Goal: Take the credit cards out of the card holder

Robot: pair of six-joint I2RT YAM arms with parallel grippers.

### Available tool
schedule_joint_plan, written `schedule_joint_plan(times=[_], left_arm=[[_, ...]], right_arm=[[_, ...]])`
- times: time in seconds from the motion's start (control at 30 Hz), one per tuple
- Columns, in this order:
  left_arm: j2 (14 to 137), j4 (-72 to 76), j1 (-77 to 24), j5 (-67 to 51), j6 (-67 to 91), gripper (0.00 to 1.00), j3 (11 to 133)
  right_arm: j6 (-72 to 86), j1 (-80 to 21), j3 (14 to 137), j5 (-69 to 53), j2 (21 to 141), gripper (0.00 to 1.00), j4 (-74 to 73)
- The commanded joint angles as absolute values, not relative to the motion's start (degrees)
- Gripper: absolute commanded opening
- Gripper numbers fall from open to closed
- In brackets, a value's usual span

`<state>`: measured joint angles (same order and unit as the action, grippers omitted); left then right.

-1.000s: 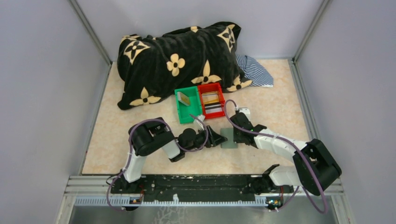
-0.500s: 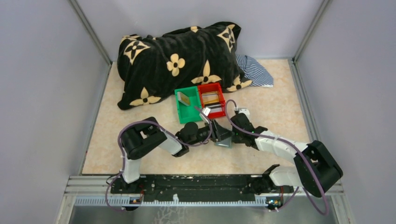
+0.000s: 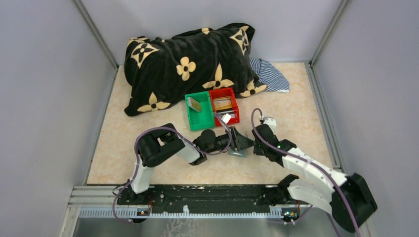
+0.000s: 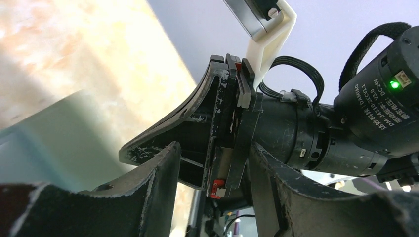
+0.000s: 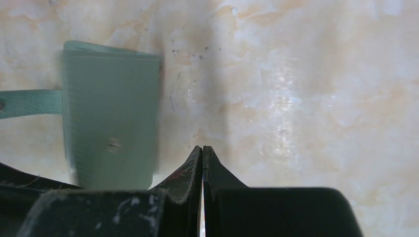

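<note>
The grey-green card holder (image 5: 111, 133) lies closed on the table, its strap (image 5: 29, 101) pointing away from it. In the top view the card holder (image 3: 237, 151) is mostly hidden under the two grippers, which meet above it. My right gripper (image 5: 202, 148) is shut with nothing in it, its tips a little above the table just beside the holder's edge. My left gripper (image 4: 215, 148) is open and faces the right gripper (image 3: 254, 144) closely, holding nothing. A tan credit card (image 3: 195, 104) leans in the green bin. Other cards (image 3: 223, 104) lie in the red bin.
The green bin (image 3: 202, 123) and red bin (image 3: 235, 106) stand side by side just behind the grippers. A black pillow with cream flowers (image 3: 190, 64) fills the back of the table, with a striped cloth (image 3: 269, 74) to its right.
My left gripper has pushed rightward over the card holder, which shifted and tilted slightly. The right arm's elbow swung out to the right and its gripper backed off a little.
</note>
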<state>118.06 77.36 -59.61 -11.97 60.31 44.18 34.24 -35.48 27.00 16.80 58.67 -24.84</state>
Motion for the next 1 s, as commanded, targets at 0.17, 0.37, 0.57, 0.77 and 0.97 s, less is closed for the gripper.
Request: schedule_joint_plan(times=[0.17,0.37,0.57,0.77,0.97], left_arm=[[124.81,71.27,-59.67,-9.80,58.81,0.58,48.21],[126.45,76.98,-59.60,-8.43,59.74,0.57,46.11],[113.95,72.11,-57.56,-5.40,53.43,0.58,37.66],[104.27,57.51,-53.98,0.00,51.36,0.58,30.92],[106.84,63.78,-53.55,-1.58,53.23,0.58,27.84]], right_arm=[[36.57,-37.20,34.36,22.92,41.53,0.00,-29.01],[35.76,-37.18,34.89,20.76,43.46,0.00,-28.72],[34.02,-37.23,34.43,17.65,45.01,0.02,-25.04],[33.75,-37.23,34.48,16.60,47.57,0.10,-23.02],[33.49,-37.20,33.98,15.67,48.89,0.12,-21.79]])
